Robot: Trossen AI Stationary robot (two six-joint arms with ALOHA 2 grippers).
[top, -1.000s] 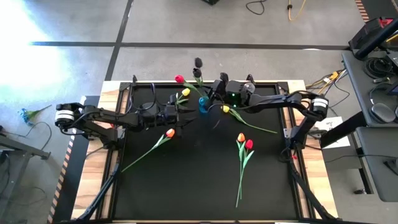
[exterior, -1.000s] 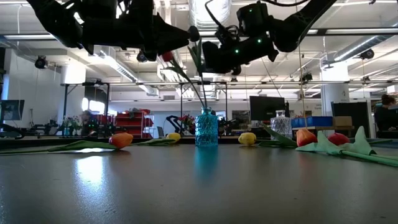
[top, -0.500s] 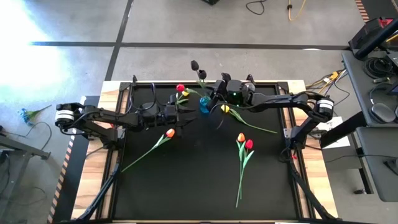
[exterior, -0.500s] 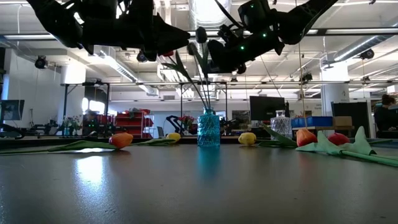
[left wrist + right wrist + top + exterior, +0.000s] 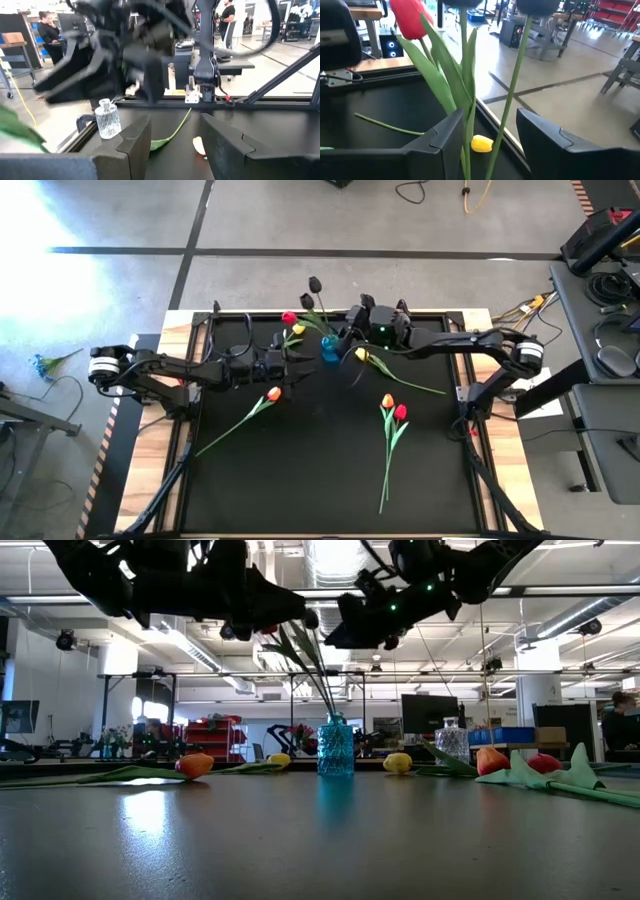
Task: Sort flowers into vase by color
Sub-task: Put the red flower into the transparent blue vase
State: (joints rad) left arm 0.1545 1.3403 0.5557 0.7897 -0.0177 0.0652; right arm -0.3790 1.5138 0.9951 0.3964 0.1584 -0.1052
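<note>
A blue vase [image 5: 328,347] stands at the table's far middle and holds a red tulip [image 5: 289,318] and two near-black tulips [image 5: 313,283], their stems leaning toward the far edge. My right gripper [image 5: 492,150] is open just right of the vase, its fingers on either side of the stems [image 5: 507,110] above the vase [image 5: 335,747]. My left gripper [image 5: 175,145] is open and empty left of the vase. Yellow [image 5: 298,330] [image 5: 362,354], orange [image 5: 274,393] [image 5: 386,400] and red [image 5: 400,412] tulips lie flat on the mat.
A small clear glass vase [image 5: 107,117] stands near the table's right side, also seen in the low view [image 5: 449,738]. The black mat's near half [image 5: 320,470] holds only the long stems of the lying tulips. Both arms hang over the far half.
My right gripper has opened and let go of the near-black tulip's stem, and it has risen a little above the vase. The tulip's stem has swung a little and now stands in the blue vase beside the other two.
</note>
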